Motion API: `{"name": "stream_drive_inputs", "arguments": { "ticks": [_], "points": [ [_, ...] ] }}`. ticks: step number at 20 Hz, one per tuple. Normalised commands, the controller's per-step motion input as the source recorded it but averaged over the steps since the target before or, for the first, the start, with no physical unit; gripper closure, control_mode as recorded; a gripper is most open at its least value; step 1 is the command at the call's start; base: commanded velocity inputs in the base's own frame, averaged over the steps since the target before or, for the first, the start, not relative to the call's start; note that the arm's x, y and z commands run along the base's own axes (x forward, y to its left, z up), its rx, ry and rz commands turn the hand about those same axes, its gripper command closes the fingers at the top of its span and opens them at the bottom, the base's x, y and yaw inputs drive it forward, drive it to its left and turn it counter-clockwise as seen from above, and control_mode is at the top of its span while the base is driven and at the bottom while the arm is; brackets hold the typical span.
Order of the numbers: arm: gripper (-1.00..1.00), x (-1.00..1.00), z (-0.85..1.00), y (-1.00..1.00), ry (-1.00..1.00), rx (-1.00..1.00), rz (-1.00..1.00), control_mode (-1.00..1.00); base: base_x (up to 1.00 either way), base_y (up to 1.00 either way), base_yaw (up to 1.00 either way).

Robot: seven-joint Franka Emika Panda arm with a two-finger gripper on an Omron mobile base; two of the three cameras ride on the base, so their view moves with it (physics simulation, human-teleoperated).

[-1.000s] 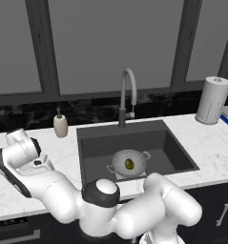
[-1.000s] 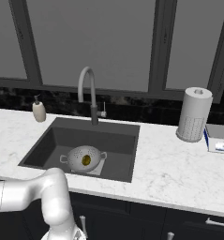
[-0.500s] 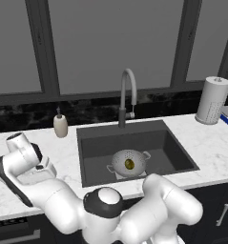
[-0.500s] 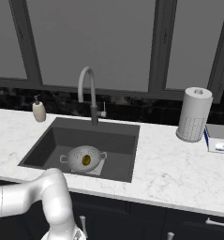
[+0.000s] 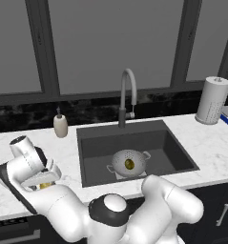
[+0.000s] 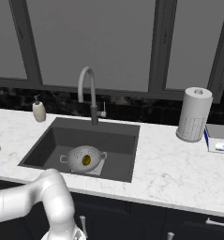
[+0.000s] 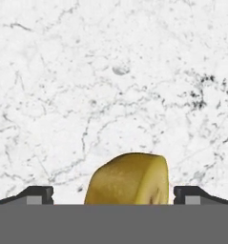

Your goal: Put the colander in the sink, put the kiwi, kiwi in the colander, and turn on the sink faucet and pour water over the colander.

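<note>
One kiwi point(image 5: 129, 164) already lies in the colander point(image 5: 129, 162) in the sink point(image 5: 177, 152), while the yellow kiwi point(image 7: 127, 179) sits on the worktop point(image 7: 110, 71) between the wide-open, empty claw point(image 7: 113, 194), which should close squarely across its middle.

Glossy white rounded arm point(image 5: 153, 209) segments across lower frame; dark grey joint ring under white cap at bottom centre. Black-edged wrist link at lower left. Two small dark finger tips point(image 7: 35, 194) at bottom.
</note>
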Motion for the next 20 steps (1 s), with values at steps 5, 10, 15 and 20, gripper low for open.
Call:
{"name": "stream_drive_inputs", "arguments": {
  "ticks": [5,10,15,20],
  "points": [
    [-1.0,-0.02,-0.05,-0.14,-0.01,0.0,0.0,-1.0,0.0,0.0,0.0],
    [-1.0,0.01,-0.18,-0.17,0.0,0.01,0.0,-1.0,0.0,0.0,0.0],
    [1.0,0.06,-0.27,-0.09,0.01,0.03,0.0,-1.0,0.0,0.0,0.0],
    [1.0,0.09,-0.18,-0.05,0.02,0.06,0.0,-1.0,0.0,0.0,0.0]
  ]
}}
